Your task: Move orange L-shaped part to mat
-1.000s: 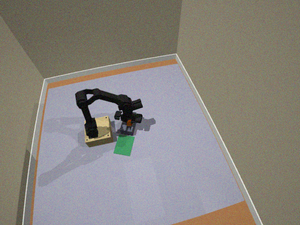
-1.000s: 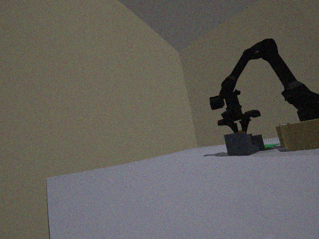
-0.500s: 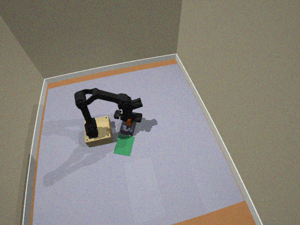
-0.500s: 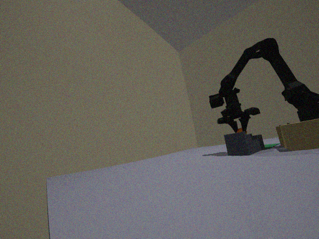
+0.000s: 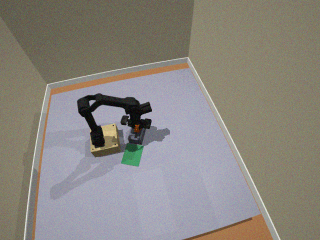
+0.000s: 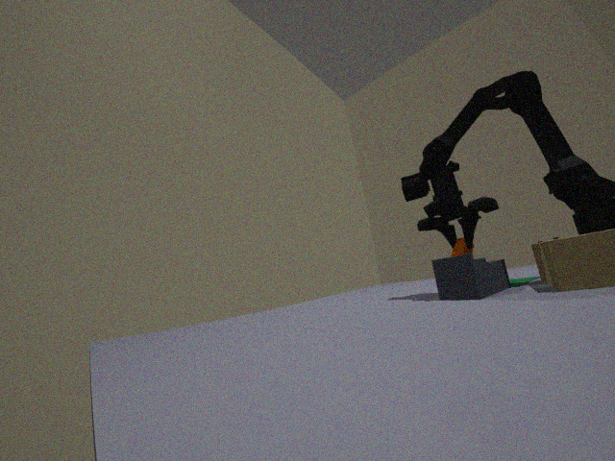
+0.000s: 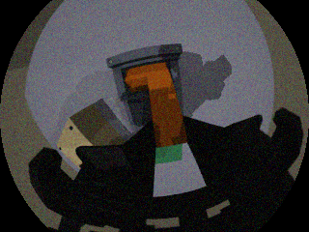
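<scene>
The orange L-shaped part [image 5: 136, 127] [image 6: 461, 247] [image 7: 161, 103] is tipped, with one end raised out of the grey tray [image 5: 136, 139] [image 6: 466, 281] [image 7: 142, 60] and its L-shaped end still down in the pocket. My gripper [image 5: 137, 127] [image 6: 460, 243] [image 7: 166, 122] stands right above the tray and is shut on the raised end of the part. The green mat [image 5: 132, 155] [image 6: 521, 279] [image 7: 170, 155] lies flat on the floor just beside the tray, on its near side in the top view.
The tan base block [image 5: 108, 140] [image 6: 576, 262] [image 7: 87, 126] of the arm stands close to the left of the tray and mat. A low white rim [image 5: 206, 90] borders the floor.
</scene>
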Motion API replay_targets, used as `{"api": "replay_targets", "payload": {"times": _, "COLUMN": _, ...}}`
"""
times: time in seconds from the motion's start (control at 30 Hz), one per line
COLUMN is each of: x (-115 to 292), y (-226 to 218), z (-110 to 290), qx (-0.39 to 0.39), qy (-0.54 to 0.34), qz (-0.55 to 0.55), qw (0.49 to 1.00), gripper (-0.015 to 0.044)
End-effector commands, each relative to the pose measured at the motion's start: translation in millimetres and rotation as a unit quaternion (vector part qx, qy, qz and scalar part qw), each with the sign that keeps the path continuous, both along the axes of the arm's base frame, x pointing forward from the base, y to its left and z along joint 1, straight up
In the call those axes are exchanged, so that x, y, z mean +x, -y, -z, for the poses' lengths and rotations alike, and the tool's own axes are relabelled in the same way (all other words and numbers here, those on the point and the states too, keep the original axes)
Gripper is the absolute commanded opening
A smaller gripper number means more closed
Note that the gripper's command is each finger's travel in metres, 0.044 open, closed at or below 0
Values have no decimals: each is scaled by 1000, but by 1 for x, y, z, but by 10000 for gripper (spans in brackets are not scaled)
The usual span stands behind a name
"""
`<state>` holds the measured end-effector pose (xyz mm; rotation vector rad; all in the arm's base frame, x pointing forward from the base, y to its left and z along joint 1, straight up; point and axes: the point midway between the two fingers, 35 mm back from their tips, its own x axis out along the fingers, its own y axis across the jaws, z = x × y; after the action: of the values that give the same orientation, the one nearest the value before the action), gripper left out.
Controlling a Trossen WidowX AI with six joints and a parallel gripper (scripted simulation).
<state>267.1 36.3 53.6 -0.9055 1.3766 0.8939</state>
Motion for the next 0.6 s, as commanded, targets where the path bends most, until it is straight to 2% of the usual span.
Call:
{"api": "replay_targets", "payload": {"times": 0.0, "x": 2, "y": -1, "z": -8, "qx": 3, "qy": 6, "qz": -1, "qw": 1000, "gripper": 0}}
{"api": "replay_targets", "payload": {"times": 0.57, "x": 1, "y": -1, "z": -36, "qx": 3, "qy": 6, "qz": -2, "qw": 1000, "gripper": 0}}
